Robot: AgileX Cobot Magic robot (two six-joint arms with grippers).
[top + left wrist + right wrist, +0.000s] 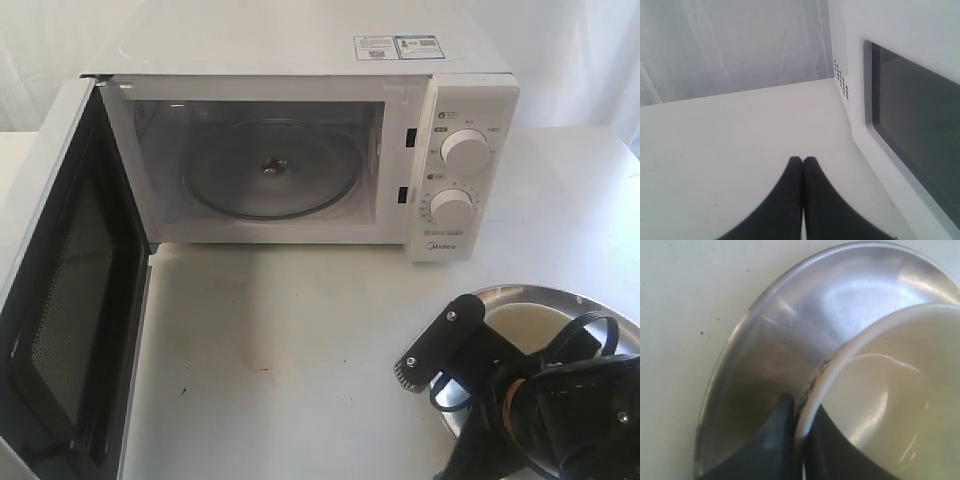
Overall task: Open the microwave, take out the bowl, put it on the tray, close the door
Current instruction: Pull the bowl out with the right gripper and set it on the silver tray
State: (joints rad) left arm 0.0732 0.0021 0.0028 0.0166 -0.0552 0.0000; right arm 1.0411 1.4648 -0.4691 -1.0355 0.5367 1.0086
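The white microwave [300, 150] stands at the back with its door [70, 300] swung wide open to the left. Only the glass turntable [270, 170] lies in its cavity. At the front right the cream-white bowl [525, 325] sits over the silver tray [600, 300]. My right gripper [801, 415] is shut on the bowl's [890, 400] rim, one finger inside and one outside, above the tray [790, 325]. My left gripper [803, 160] is shut on nothing, high over the table beside the door's [910, 115] outer face; it does not show in the exterior view.
The white table [290, 350] stretches between the open door and the tray. The right arm and its cables [540, 400] cover much of the tray. White cloth hangs behind the table.
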